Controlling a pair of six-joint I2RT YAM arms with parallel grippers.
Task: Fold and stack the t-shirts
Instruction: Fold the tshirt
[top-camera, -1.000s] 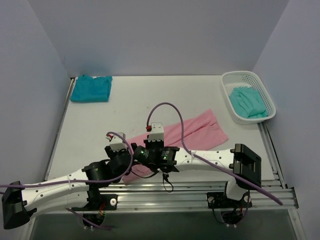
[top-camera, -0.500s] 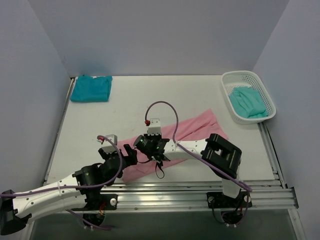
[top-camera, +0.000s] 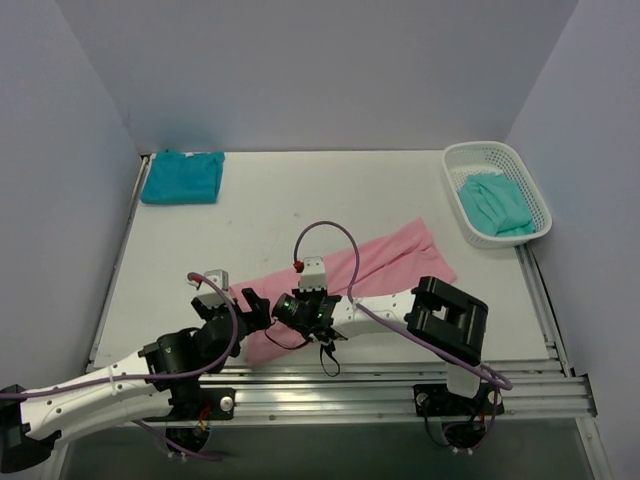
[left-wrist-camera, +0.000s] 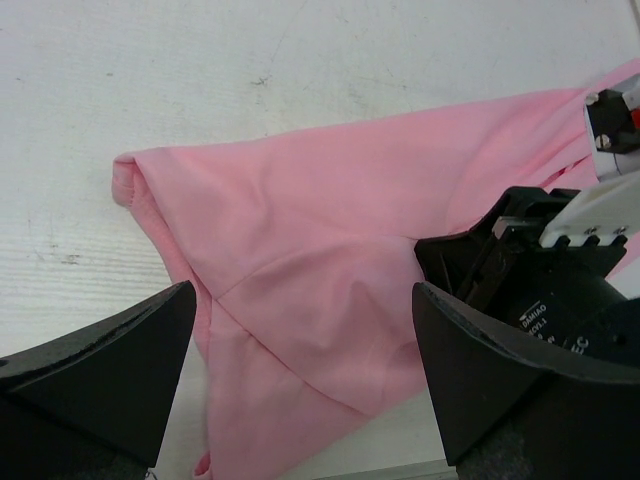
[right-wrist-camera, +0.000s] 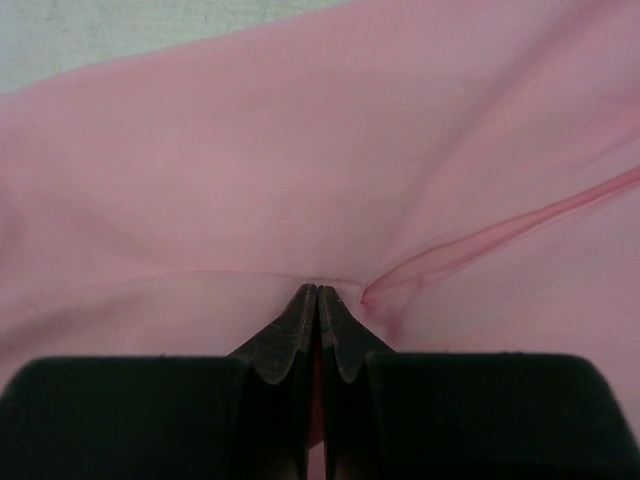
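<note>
The light pink cloth t-shirt (top-camera: 395, 258) lies diagonally across the near middle of the white surface (top-camera: 300, 190), with the right gripper (right-wrist-camera: 318, 300) pinched together just over it, empty. The left gripper (left-wrist-camera: 305, 310) hangs spread wide over its near-left end, holding nothing. A folded deep teal t-shirt (top-camera: 182, 177) sits far left, and a mint-teal t-shirt (top-camera: 495, 203) lies in the white mesh basket (top-camera: 480, 146).

Behind the light pink cloth t-shirt (top-camera: 395, 260), open white counter (top-camera: 300, 190) gives passage. Over its near end, the spread left pincer (left-wrist-camera: 305, 340) and the right pincer (right-wrist-camera: 318, 298), shut on nothing, crowd together, apparently almost touching. Far right of it, a white plastic mesh basket (top-camera: 482, 147) blocks the corner.
</note>
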